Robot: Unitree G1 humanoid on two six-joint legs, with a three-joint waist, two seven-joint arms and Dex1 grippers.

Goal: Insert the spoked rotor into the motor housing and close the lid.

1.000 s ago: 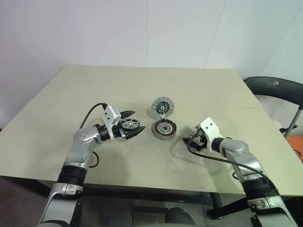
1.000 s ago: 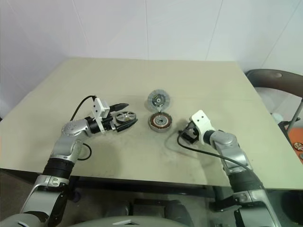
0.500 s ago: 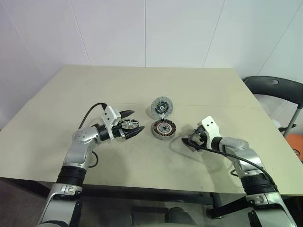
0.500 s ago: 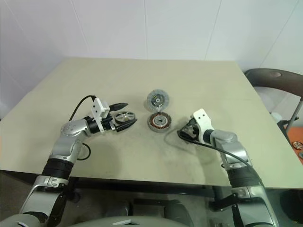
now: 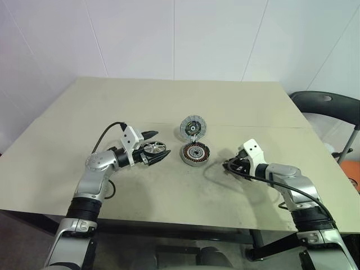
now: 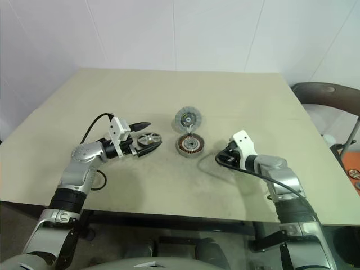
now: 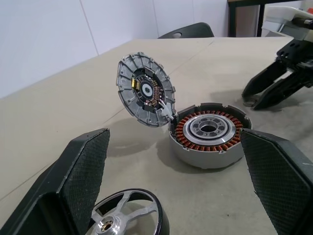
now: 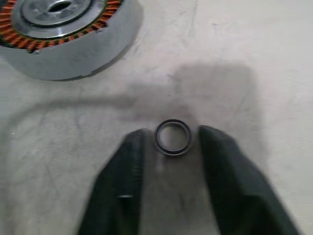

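While the rotor is lying loose on the counter, rotor (image 5: 153, 149): it is sitting flat between the spread fingers (image 7: 80, 169) of the left tool (image 5: 157, 148), left of the housing and apart from it.
Left tool: it is standing released, jaws wide, gripping nothing.
Rotor risk: if the jaws are closing off-centre, the rim is likely skidding out sideways, or the wheel is tipping up on edge.
Right tool (image 5: 229, 165): it is hanging part-open astride a small ring (image 8: 172, 137), with slivers of counter showing on both sides, so it is not pinching it yet.
Ring risk: a light, thin ring may be squirting out of the pinch and rolling toward the housing.
Housing (image 5: 195, 153): it is lying open, windings up, unheld; a tilted rotor pressed in may be jamming on the hub or shoving the puck along.
Lid (image 5: 193, 127): it is standing up on its hinge behind the housing; a high approach from the left may be knocking it shut too soon.
Counter (image 5: 169, 197): bare room is lying in front of both tools and widely behind the lid; the near edge is well apart from the parts.
Chair (image 5: 329, 107): it is standing off the far right corner, outside the working zone.
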